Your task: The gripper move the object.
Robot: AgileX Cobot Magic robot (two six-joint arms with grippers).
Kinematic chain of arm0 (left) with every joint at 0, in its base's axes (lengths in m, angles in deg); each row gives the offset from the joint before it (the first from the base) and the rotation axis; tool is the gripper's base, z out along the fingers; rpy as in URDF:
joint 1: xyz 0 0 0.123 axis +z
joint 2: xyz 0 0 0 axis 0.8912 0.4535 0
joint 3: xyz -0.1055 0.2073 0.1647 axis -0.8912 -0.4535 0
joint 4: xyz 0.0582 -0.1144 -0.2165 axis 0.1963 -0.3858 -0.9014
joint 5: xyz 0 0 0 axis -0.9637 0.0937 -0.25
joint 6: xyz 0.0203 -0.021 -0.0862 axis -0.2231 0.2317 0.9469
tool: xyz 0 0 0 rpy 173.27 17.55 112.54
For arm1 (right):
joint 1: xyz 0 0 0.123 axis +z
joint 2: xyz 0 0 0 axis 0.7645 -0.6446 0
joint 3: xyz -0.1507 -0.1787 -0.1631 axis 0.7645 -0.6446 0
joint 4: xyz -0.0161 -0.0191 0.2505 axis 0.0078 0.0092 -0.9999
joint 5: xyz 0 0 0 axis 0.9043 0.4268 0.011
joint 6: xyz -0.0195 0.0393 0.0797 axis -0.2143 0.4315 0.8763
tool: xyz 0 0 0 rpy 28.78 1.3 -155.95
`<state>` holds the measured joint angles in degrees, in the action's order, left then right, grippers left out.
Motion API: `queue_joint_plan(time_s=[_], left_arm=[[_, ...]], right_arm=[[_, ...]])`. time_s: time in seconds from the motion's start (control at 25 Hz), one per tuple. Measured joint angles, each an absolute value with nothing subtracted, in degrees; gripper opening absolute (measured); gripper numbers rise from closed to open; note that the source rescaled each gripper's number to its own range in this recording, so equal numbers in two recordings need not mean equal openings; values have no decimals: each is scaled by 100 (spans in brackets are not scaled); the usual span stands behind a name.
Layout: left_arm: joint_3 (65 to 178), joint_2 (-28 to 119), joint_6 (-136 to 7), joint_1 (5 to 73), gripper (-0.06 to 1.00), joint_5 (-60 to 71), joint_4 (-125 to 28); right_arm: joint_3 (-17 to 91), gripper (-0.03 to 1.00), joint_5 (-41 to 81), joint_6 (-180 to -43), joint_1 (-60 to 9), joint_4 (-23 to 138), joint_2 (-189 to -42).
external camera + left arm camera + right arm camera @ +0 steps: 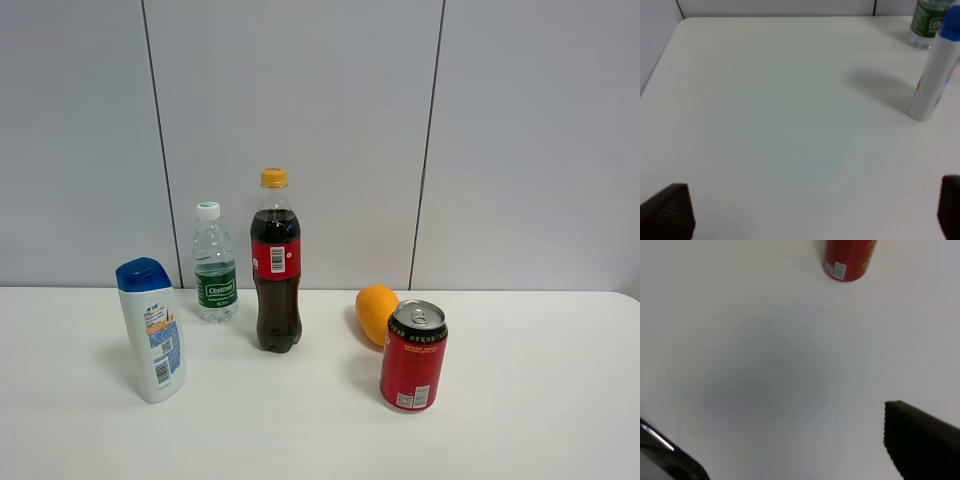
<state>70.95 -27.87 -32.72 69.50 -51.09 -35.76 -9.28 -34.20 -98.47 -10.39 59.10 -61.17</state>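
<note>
We note a white table (560, 420) filling the near scene; behind it a pale grey panelled wall (300, 90), split by two thin dark vertical seams. Light even, shadows soft.

Red can (413, 356) touching front of mango (376, 313), cola bottle (276, 262) beside, worktop (520, 420) open to the right

This is looking like a lab test bench. A bare white table (560, 420) is sitting against plain grey wall panels (300, 100)
</note>
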Motion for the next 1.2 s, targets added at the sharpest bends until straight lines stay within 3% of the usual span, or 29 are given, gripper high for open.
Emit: queue_joint_plan(time_s=[0.8, 0.92, 1.2], left_arm=[[7095, -2787, -3272, 6950, 100, -5109, -3576], [7095, -2787, -3272, 6950, 100, -5109, -3576], [7095, -2787, -3272, 6950, 100, -5109, -3576]], right_arm=[[-1418, 100, -3259, -9847, -1099, 5707, -5885], [-1418, 100, -3259, -9847, -1530, 5702, -5885], [-1418, 100, -3259, -9847, -3362, 5702, -5885]])
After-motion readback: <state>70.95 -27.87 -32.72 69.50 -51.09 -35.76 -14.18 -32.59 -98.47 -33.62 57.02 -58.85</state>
